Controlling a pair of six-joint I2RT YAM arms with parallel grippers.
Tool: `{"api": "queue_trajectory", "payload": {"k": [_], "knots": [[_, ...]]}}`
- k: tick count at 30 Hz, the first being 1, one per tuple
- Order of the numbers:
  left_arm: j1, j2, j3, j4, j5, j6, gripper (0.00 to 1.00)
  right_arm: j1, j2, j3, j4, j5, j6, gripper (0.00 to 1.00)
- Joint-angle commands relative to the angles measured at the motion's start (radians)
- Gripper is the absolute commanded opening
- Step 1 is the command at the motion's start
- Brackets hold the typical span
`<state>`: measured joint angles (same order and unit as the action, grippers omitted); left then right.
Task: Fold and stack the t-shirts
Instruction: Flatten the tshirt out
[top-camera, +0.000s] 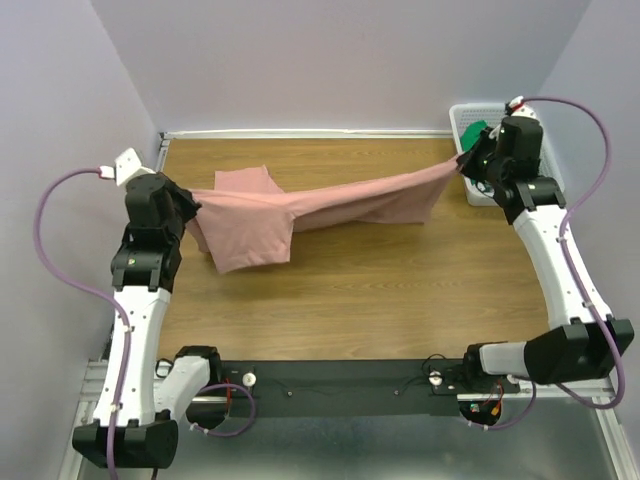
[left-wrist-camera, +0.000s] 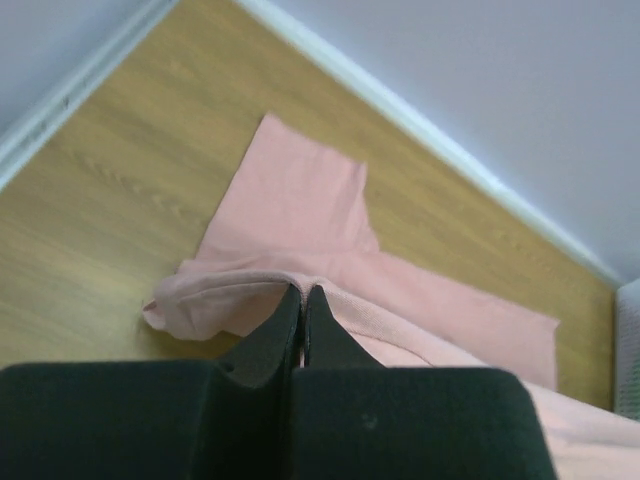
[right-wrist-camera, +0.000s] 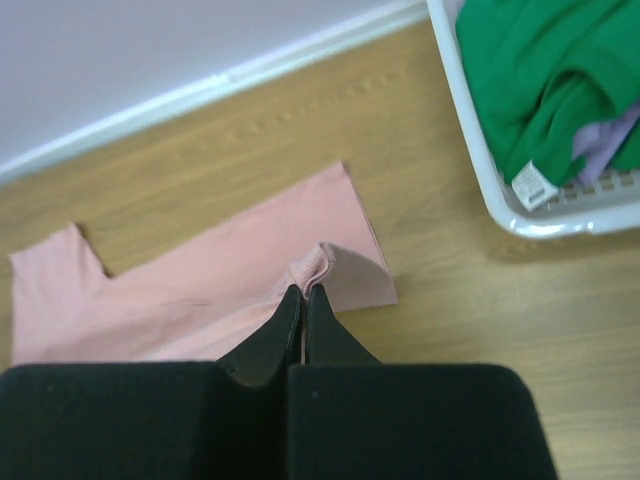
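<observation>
Right now I'm at the spreading step, as I judge it: both my hands pinch the dusty-pink t-shirt (top-camera: 330, 210) and hold it stretched across the table (top-camera: 380, 300). My left gripper (left-wrist-camera: 303, 290) is clamped tight on a bunched edge at the left side. My right gripper (right-wrist-camera: 303, 290) is clamped just as tight on a folded-over edge at the far right, just beside the basket (right-wrist-camera: 545, 225). The cloth runs taut between them, with one sleeve lying flat toward the far wall and a loose flap sagging onto the wood at the near left. No fold is made yet.

Next, I think, I must lower both hands together and lay the shirt flat and smooth, away from the basket, before letting go. If I pull unevenly, the fabric may twist or bunch.

The white lattice basket stands at the far right corner. In it lies the bright green t-shirt (right-wrist-camera: 530, 70), crumpled, its white label (right-wrist-camera: 535, 185) showing, with a bit of lilac cloth (right-wrist-camera: 605, 140) beside it.
</observation>
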<state>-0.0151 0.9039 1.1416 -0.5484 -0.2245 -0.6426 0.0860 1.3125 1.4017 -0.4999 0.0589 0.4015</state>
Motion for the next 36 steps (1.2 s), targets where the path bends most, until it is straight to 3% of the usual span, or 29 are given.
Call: {"api": "queue_trajectory", "payload": {"k": [1,7,15,16,19,20,23,24,28,31,36], "knots": [[0.007,0.056,-0.15,0.068,0.071,-0.017,0.0,0.0,0.085,-0.079,-0.029,0.016,-0.024,0.0],[0.007,0.339,-0.263,0.26,0.134,-0.025,0.0,0.0,0.286,-0.096,0.053,-0.002,-0.046,0.01],[0.007,0.762,0.035,0.312,0.159,0.014,0.01,0.0,0.586,0.088,0.084,-0.017,-0.059,0.01],[0.007,0.812,0.065,0.315,0.166,0.021,0.06,0.0,0.608,0.101,0.084,-0.018,-0.059,0.01],[0.007,0.837,0.122,0.337,0.169,0.04,0.39,0.0,0.643,0.131,0.084,-0.016,-0.059,0.01],[0.007,0.822,0.11,0.352,0.168,0.043,0.61,0.0,0.645,0.131,0.084,-0.018,-0.062,0.01],[0.007,0.733,0.013,0.372,0.166,0.041,0.85,0.0,0.619,0.102,0.084,-0.027,-0.066,0.01],[0.007,0.704,-0.021,0.369,0.166,0.037,0.87,0.0,0.61,0.092,0.084,-0.028,-0.067,0.01],[0.001,0.493,-0.269,0.364,0.16,-0.02,0.86,0.0,0.532,-0.001,0.092,-0.045,-0.061,0.01],[-0.011,0.406,-0.37,0.36,0.162,-0.032,0.81,0.0,0.489,-0.052,0.101,-0.051,-0.056,0.01],[-0.013,0.377,-0.448,0.355,0.154,-0.011,0.62,0.0,0.438,-0.122,0.121,-0.082,-0.044,0.01]]}}
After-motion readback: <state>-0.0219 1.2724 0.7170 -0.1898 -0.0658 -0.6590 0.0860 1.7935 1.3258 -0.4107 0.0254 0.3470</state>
